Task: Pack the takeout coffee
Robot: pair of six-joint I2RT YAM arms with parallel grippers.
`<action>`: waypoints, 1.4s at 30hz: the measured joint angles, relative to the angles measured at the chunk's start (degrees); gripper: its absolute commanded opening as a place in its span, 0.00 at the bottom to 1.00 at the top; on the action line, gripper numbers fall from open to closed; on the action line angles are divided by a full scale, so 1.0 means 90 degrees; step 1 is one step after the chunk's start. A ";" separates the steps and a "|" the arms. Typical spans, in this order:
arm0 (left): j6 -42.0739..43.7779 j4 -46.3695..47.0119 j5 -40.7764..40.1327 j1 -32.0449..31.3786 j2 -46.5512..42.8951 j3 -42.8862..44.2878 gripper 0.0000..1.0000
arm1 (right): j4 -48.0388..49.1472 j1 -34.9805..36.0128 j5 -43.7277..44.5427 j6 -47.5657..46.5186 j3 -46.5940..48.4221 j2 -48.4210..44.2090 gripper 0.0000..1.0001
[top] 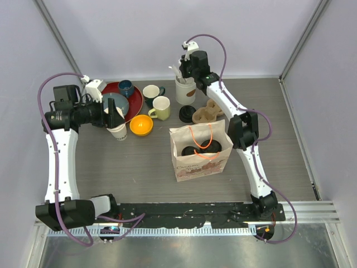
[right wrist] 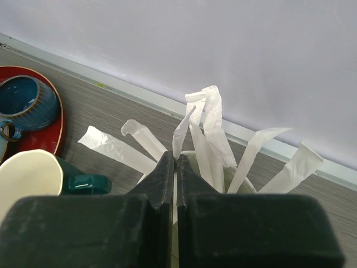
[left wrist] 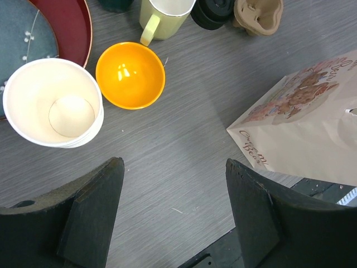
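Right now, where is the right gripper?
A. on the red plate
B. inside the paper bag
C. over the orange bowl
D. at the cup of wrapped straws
D: the right gripper is shut on one of the wrapped straws in the white cup.

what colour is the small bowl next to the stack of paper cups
The bowl is bright orange and glossy inside; the left wrist view shows it best.
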 measured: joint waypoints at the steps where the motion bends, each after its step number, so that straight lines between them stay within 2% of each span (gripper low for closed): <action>1: 0.0000 0.0000 0.0002 0.0000 0.0002 0.0000 0.77 | 0.0017 0.0000 -0.0010 -0.0012 0.0000 0.0000 0.01; 10: 0.0024 -0.0002 0.0022 0.0000 0.0010 0.0000 0.77 | 0.0250 0.0000 -0.0119 -0.0097 -0.0430 -0.0221 0.01; 18: 0.0032 -0.0005 0.0114 0.0000 0.0010 0.0000 0.77 | 0.0381 0.0002 -0.0158 -0.0369 -0.1375 -0.1285 0.01; 34: 0.0044 -0.0005 0.0124 0.0000 -0.0044 0.0000 0.77 | 0.0607 0.0002 -0.0333 -0.0493 -0.1566 -0.2526 0.01; 38: 0.0044 -0.0002 0.0131 0.0000 -0.0097 0.0000 0.77 | 0.0527 0.0049 -0.0432 -0.0498 -0.1790 -0.3118 0.01; 42: 0.0039 0.0000 0.0155 0.0000 -0.0138 -0.0012 0.77 | 0.0379 0.0321 -0.0605 -0.0617 -0.2305 -0.4308 0.01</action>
